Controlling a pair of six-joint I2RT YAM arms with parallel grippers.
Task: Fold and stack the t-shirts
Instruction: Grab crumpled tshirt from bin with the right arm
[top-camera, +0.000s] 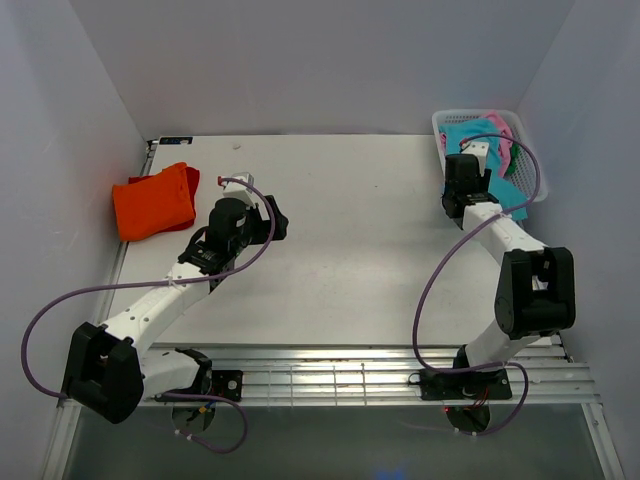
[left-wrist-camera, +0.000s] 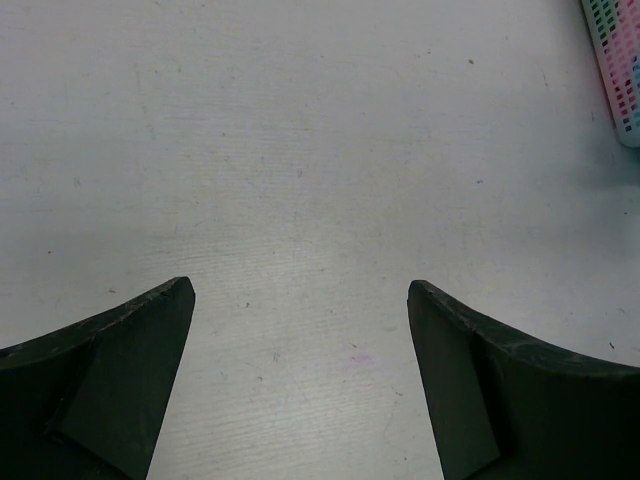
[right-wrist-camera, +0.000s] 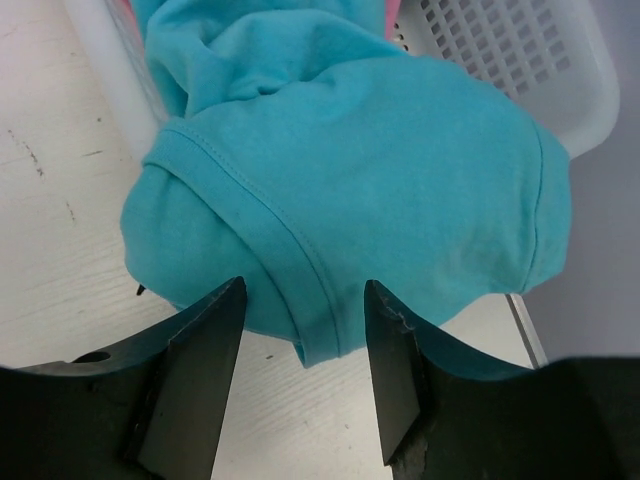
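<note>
A teal t-shirt (right-wrist-camera: 380, 170) spills out of the white basket (right-wrist-camera: 520, 60) onto the table at the back right. Its hem lies between the fingers of my right gripper (right-wrist-camera: 305, 285), which stand apart and do not pinch the cloth. From above, the right gripper (top-camera: 470, 162) sits at the basket's near side, with the teal shirt (top-camera: 462, 133) and a pink shirt (top-camera: 502, 140) inside. A folded orange t-shirt (top-camera: 153, 205) lies at the far left. My left gripper (left-wrist-camera: 300, 290) is open over bare table, right of the orange shirt, holding nothing.
The white lattice basket (top-camera: 445, 120) stands in the back right corner against the wall, and its corner shows in the left wrist view (left-wrist-camera: 615, 60). White walls close in the table on three sides. Purple cables loop from both arms.
</note>
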